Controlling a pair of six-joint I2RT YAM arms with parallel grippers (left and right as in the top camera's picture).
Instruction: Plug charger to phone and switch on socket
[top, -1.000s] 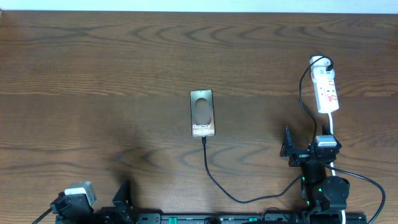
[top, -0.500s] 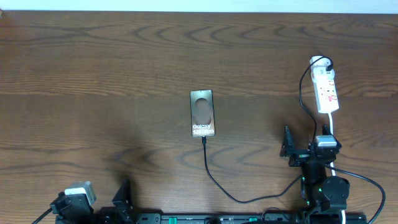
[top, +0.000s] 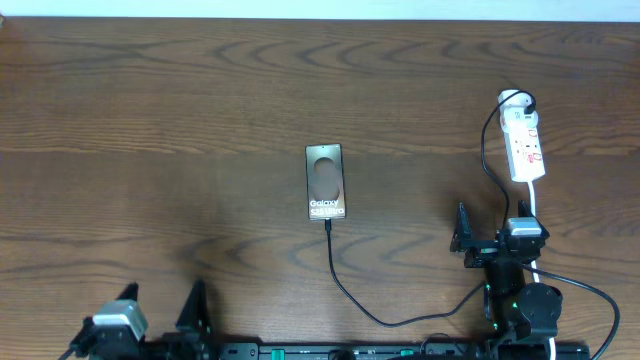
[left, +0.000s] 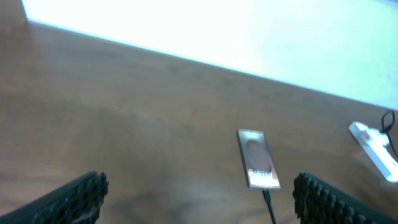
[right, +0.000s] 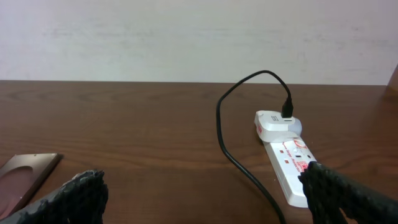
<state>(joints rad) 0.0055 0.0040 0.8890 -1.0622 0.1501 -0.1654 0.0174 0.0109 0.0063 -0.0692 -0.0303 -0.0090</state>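
Phone (top: 326, 181) lying on tabletop (top: 150, 120), charger (top: 331, 262) tip touching its near end; socket (top: 524, 147) lying rightward; left gripper (left: 199, 182), right gripper (right: 202, 179): jaws gaping, empty

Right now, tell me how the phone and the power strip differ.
The phone is glossy dark grey; the power strip is white with red marks. The phone lies mid-table; the power strip lies toward the far right. The black cable meets the phone at its near end, but reaches the power strip through a white adapter at its far end. Both lie flat on the wooden table.
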